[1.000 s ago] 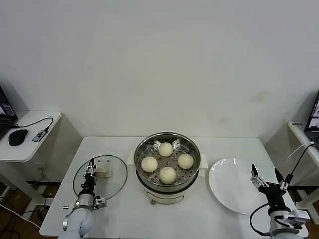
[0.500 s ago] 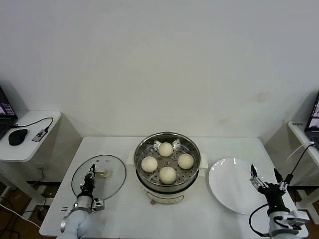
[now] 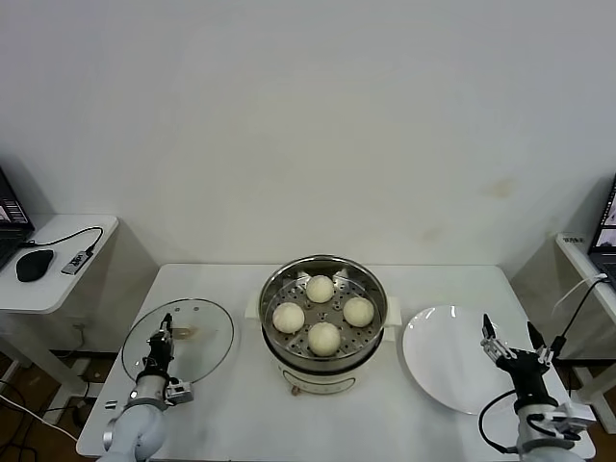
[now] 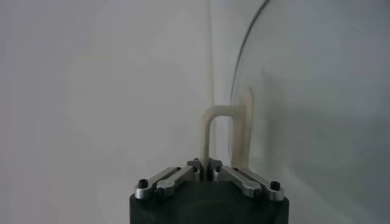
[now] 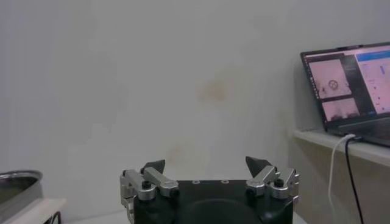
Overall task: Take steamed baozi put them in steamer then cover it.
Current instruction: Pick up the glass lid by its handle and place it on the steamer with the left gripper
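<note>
- On the far-left side desk (image 3: pixel 38 289) lie a black mouse (image 3: pixel 35 265) and a cable with a small adapter (image 3: pixel 77 258), apart from the main surface (image 3: pixel 241 409).
- At the left near part of the surface, the left pincer (image 3: pixel 162 337) is clamped tight on the cream-white handle (image 4: pixel 210 131) of the cover (image 3: pixel 180 339); the wrist view shows its fingers (image 4: pixel 183 176) pressed together on the handle's loop, with the glass disc beside it.
- From the head view the cover is tilted, its left edge reaching past the surface's left edge, and it sits well left of the steamer (image 3: pixel 324 313).
- At the middle of the surface the steamer stands uncovered, its shiny perforated basket on the white pot.
- Four steamed baozi (image 3: pixel 324 338) lie inside it in a diamond: one far, one left, one right, one near, each apart from the others.
- Right of the steamer lies a flat white plate (image 3: pixel 448 361).
- At the near right edge, the right pincer (image 3: pixel 510 345) stands beside the plate with its fingers spread wide and nothing between them.
- A laptop (image 5: pixel 350 82) sits on a shelf at far right.
</note>
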